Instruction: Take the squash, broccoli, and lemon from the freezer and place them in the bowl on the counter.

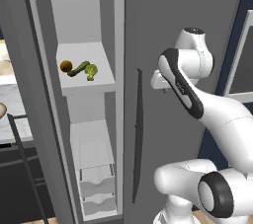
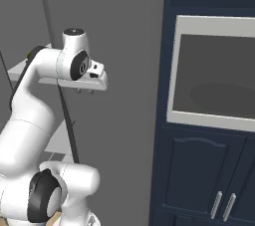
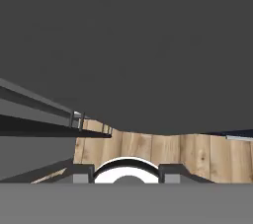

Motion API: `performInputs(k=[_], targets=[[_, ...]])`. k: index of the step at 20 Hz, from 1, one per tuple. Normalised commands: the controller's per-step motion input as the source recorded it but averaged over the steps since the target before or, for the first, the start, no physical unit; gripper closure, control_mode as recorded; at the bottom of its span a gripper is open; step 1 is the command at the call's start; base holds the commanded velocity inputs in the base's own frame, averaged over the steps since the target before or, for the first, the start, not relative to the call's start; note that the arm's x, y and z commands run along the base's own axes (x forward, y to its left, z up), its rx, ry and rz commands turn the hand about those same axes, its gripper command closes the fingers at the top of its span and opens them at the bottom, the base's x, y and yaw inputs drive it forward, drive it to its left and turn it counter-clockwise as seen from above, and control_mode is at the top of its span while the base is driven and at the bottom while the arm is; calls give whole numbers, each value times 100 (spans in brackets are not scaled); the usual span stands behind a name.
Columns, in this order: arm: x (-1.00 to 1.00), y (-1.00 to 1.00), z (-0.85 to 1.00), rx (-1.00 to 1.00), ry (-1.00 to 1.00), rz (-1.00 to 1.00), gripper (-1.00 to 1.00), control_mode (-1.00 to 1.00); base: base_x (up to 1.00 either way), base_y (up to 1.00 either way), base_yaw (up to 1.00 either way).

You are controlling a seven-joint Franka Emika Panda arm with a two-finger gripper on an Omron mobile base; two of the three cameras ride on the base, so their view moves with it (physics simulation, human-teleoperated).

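Left base view shows the freezer (image 1: 84,94) with its door swung open, a tall narrow space with white shelves above and white drawers at the bottom. On its upper shelf lie the three foods in a tight row: the lemon (image 1: 66,66) at the left, the squash (image 1: 79,68) slanting in the middle and touching or nearly touching both neighbours, and the broccoli (image 1: 91,71) at the right. Right of the freezer stands the wider grey door with a long dark handle (image 1: 138,134). The arm (image 1: 197,99) rises from the lower right and bends in front of that door, well apart from the shelf; its hand is turned away, so the jaws cannot be judged here. At the far left edge a strip of counter (image 1: 12,104) shows. Right base view shows the gripper (image 2: 84,90) at the arm's end, close before the grey door, its two short fingertips pointing down with a small gap between them and nothing held. To the right are navy cabinets (image 2: 209,170) around a framed oven window (image 2: 214,70). Hand view looks along a dark grey surface toward a wooden floor (image 3: 163,154).
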Motion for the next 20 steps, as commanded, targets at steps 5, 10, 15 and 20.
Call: performInputs(k=[5,10,15,20], targets=[[-20,0,0,0,-2,0,-100,-100,0,0,0],[-49,0,0,0,-5,0,-100,-100,0,0,0],[-47,10,0,0,-13,0,-100,-100,0,0,0],[-41,31,0,0,-16,0,-100,-100,0,0,0]])
